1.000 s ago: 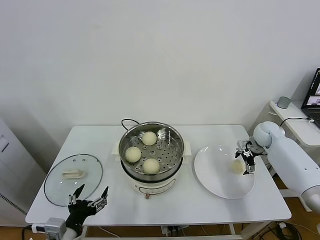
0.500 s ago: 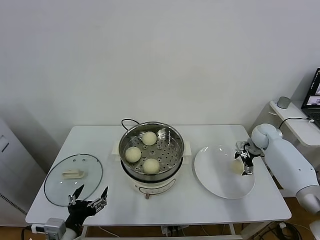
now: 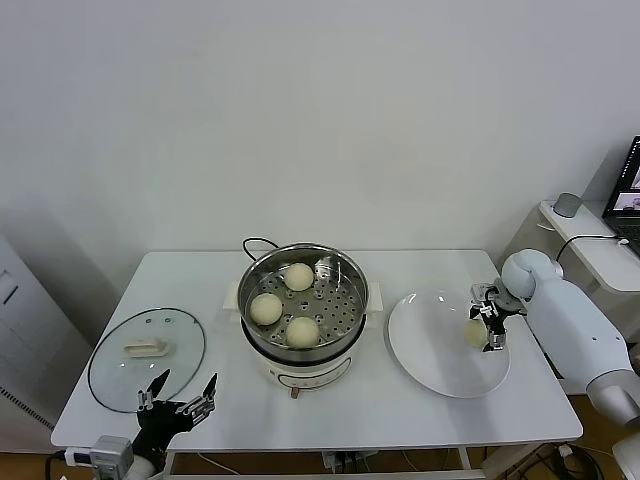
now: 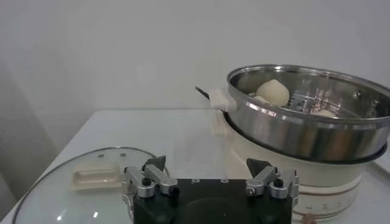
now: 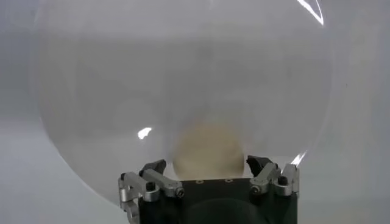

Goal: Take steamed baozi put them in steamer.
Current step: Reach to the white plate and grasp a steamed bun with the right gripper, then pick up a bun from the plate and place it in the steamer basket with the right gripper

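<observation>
The table point(image 3: 400, 400) carries the steamer point(image 3: 305, 262) at its middle, three baozi already inside. Toward the right edge lies the white plate point(image 3: 430, 360), and on its right part sits the last baozi point(image 3: 473, 333). The right end effector point(image 3: 490, 322) is down at this bun, which lies directly between its spread fingers; whether they touch it cannot be told. The bun is round, so no axis matters. The left end effector point(image 3: 178, 398), fingers apart, waits at the front-left corner beside the glass lid point(image 3: 110, 375), far from it.
</observation>
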### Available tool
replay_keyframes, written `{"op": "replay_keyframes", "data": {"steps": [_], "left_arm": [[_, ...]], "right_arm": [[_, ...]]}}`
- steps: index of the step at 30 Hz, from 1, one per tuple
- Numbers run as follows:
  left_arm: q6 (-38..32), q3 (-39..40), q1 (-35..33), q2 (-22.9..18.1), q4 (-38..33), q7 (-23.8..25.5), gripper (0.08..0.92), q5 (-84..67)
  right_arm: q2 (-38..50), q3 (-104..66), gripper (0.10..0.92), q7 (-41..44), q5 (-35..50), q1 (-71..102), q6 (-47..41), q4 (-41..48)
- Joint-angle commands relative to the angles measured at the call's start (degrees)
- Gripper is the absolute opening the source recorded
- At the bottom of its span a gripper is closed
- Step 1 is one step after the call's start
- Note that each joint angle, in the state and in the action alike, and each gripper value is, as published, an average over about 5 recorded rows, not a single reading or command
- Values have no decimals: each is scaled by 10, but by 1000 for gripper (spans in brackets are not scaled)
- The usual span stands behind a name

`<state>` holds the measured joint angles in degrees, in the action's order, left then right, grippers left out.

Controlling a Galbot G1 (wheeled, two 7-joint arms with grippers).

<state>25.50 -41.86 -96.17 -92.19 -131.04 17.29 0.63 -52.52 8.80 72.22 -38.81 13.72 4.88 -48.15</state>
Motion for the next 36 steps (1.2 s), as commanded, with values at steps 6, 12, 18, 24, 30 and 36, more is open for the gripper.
{"op": "replay_keyframes", "data": {"steps": [6,12,18,24,30,36], "left_arm": [[3,1,2,-28,1,-1,823,1],[4,2,2,-28,4,-4,823,17],[9,3,6,-28,5,-12,823,46],[11,3,9,-28,-1,-19,823,53],[11,3,12,-28,-9,-22,823,55],[8,-1,13,-28,-9,-22,823,54]], "right_arm": [[3,4,593,7,18,-6,-4,1],[31,52,538,27,109,-38,-40,-41],[107,228,537,35,291,-174,-121,-130],[145,466,537,20,480,-394,-251,-221],[87,602,537,-9,616,-529,-338,-281],[-8,661,535,-42,697,-589,-386,-295]]}}
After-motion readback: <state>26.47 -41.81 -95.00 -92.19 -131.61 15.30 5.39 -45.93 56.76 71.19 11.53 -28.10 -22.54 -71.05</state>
